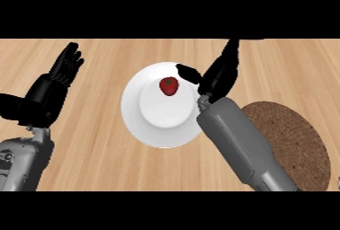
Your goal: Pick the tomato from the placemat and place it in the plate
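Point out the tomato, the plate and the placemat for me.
tomato point(168, 86), head view, middle of its red skin.
plate point(136, 117), head view, bare white rim at left.
placemat point(302, 143), head view, brown woven surface right of the forearm.

Light wooden tabletop with lengthwise grain filling the view, round white plate lying directly on it near the middle, round brown woven placemat lying flat to the plate's right, near it, partly hidden by a forearm
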